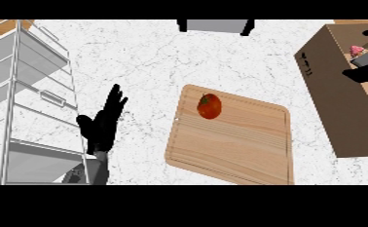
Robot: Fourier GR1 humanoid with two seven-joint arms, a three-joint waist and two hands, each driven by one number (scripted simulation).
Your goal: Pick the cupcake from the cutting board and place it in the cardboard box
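Marble-patterned white countertop (151,60) fills your view. At its centre lies a pale wooden cutting board (237,145) carrying a red tomato (209,106) near its upper left corner. At the right edge stands a brown cardboard box (332,89); the pink-topped cupcake (357,50) sits inside it, beside your right hand (357,67), whose fingers you cannot make out. Your left hand (104,121) rests spread, fingers up, beside a grey wire rack (36,99).
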